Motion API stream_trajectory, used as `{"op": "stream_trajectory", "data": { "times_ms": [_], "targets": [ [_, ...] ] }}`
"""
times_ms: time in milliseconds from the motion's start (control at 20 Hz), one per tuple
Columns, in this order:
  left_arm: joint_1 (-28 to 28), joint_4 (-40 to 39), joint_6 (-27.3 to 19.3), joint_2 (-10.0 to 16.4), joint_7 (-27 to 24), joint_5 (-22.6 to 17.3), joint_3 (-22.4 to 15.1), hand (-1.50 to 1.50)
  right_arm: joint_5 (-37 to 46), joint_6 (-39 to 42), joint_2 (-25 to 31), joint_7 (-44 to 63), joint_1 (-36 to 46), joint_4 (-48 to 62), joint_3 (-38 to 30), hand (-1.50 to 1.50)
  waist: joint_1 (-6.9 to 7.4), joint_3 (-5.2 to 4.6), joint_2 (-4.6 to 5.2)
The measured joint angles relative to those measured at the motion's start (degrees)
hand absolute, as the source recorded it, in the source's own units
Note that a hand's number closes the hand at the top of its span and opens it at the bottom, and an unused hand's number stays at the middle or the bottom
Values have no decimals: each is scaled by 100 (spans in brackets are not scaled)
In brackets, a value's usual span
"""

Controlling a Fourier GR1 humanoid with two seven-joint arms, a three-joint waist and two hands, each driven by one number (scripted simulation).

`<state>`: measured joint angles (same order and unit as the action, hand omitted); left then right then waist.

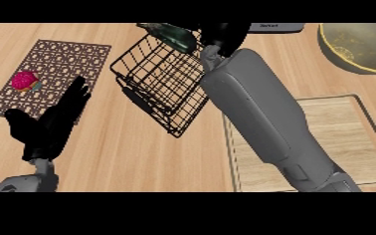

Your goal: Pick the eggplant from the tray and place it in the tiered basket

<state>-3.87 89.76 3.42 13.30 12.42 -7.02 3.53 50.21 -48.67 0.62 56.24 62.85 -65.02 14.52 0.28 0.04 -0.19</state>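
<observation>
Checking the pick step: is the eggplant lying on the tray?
No, the eggplant is at the tiered basket's far rim beside the right hand, well apart from the tray.

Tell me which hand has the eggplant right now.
Neither hand; the eggplant lies in the wire basket, with the right hand beside it; the left hand rests open by the mat, holding nothing.
</observation>
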Motion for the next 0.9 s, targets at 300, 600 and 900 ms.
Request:
{"op": "stream_trajectory", "data": {
  "times_ms": [300,600,900],
  "targets": [
    [39,84,-40,14,105,-7,68,0,485,-34,349,224,-715,-1351,-445,-150,-154,0,-41],
    [129,95,-9,17,101,-34,132,0,594,363,860,489,-1945,-3278,-822,-150,-225,0,-51],
    [318,218,39,4,12,-27,153,0,278,954,1478,661,-3320,-5375,-1222,-150,-209,-2,-42]
  ]
}}
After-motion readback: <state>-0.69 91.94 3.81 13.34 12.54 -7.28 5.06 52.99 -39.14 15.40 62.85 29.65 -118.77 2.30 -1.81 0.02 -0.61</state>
